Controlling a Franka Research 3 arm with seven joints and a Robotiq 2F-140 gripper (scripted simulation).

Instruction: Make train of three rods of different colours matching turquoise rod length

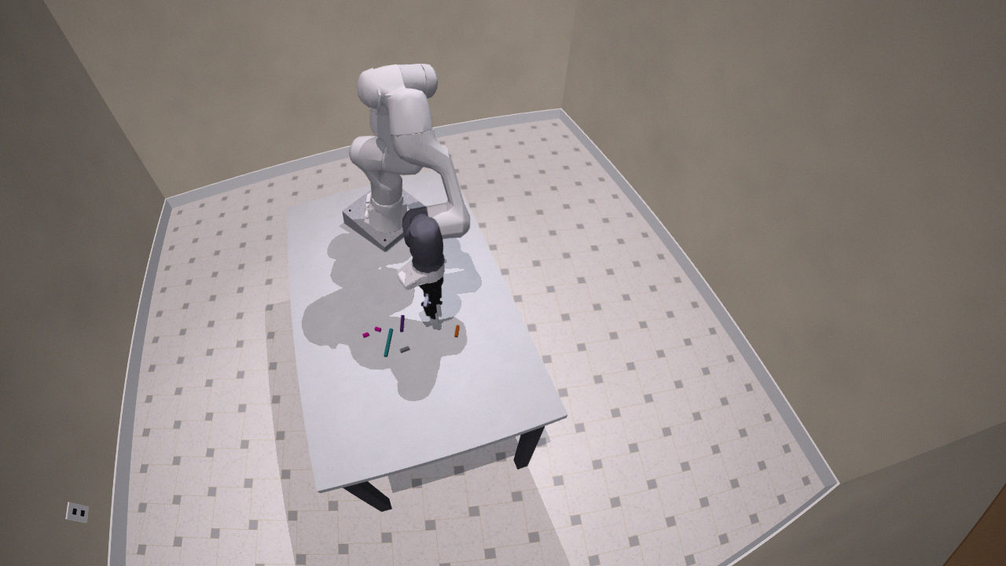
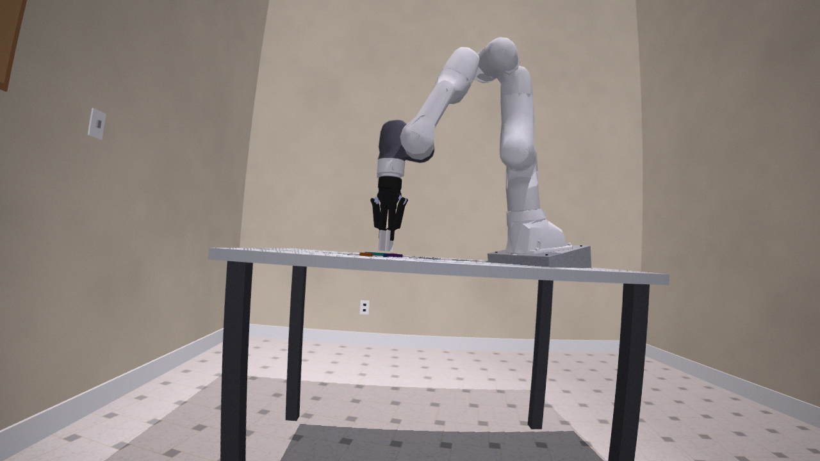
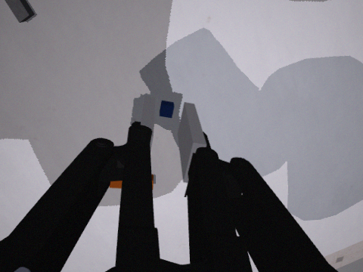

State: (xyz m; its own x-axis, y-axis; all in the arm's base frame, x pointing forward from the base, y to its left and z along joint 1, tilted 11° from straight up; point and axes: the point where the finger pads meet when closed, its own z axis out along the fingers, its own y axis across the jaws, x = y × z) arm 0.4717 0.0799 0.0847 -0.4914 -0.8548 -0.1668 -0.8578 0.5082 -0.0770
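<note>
Two magenta rods (image 1: 365, 335) (image 1: 377, 329), plus one turquoise rod (image 1: 388, 343) (image 2: 375, 253), purple rod (image 1: 402, 323) (image 2: 394, 255), grey rod (image 1: 404, 349) (image 3: 20, 11), orange rod (image 1: 457, 330) (image 2: 366, 253) (image 3: 116, 184) and blue rod (image 3: 166, 109) each; gripper (image 1: 435, 320) (image 2: 385, 248) (image 3: 166, 115) slightly open, blue below the gap, not gripped.

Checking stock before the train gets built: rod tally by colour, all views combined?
Magenta rods: 2
Turquoise rod: 1
Purple rod: 1
Grey rod: 1
Orange rod: 1
Blue rod, clear only in the wrist view: 1
Total rods seen: 7

tan walls (image 1: 738, 175) (image 2: 447, 200), tiled floor (image 1: 633, 351) (image 2: 435, 367), white outlet (image 1: 77, 512) (image 2: 364, 307), light switch (image 2: 97, 123), pale baseboard (image 1: 253, 181) (image 2: 447, 339)
</note>
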